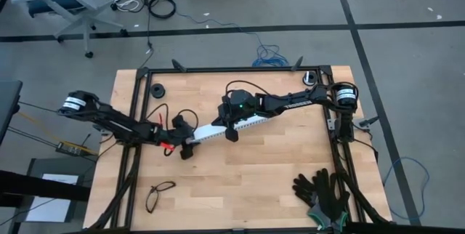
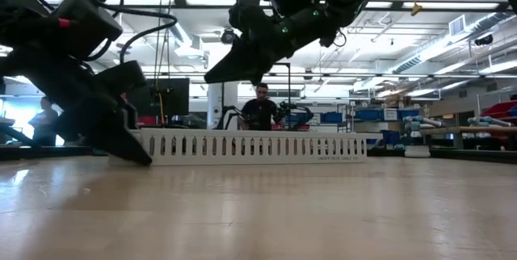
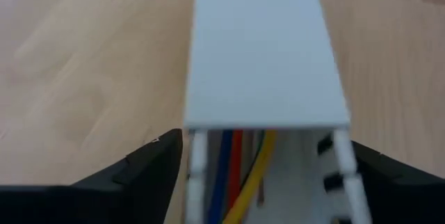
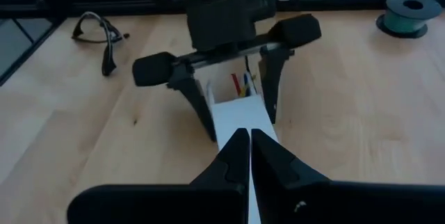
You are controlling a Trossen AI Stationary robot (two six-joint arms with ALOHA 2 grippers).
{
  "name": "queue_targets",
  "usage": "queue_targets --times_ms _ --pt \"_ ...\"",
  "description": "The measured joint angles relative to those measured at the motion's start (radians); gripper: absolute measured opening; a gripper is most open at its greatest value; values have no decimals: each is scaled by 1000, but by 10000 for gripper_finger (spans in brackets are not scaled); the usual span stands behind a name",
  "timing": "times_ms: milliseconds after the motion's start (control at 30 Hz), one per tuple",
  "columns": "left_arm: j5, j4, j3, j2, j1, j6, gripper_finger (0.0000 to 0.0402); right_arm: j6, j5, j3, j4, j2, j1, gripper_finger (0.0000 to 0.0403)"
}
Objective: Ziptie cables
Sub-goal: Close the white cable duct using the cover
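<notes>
It was a robotics lab in a big open hall: ceiling strip lights (image 2: 242, 3) ran overhead, a person (image 2: 261, 108) stood at benches behind the wooden table (image 1: 276, 176), and an office chair (image 1: 62, 1) and loose floor cables (image 1: 145, 1) sat nearby.

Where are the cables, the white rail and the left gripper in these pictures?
cables (image 3: 240, 172): left wrist view, on the yellow wire inside the rail's open end.
white rail (image 2: 258, 147): low view, middle of its slotted side wall.
left gripper (image 4: 233, 95): right wrist view, midway between its fingertips, astride the rail.
</notes>
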Motion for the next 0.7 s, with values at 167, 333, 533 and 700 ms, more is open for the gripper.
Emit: queue_targets --times_ms 167,333,533,700 --pt "-3 -203 -1 -155 -21 -68 276 15 3 0 1 0 0 0" --pt "-31 -276 -11 -284 -79 -78 269 32 21 0 0 0 -1 0" --pt "-65 -218 -97 -311 -133 -217 269 34 21 0 0 0 -1 0" --pt "-111 -21 -181 -300 -153 -275 269 34 21 1 0 0 -1 0"
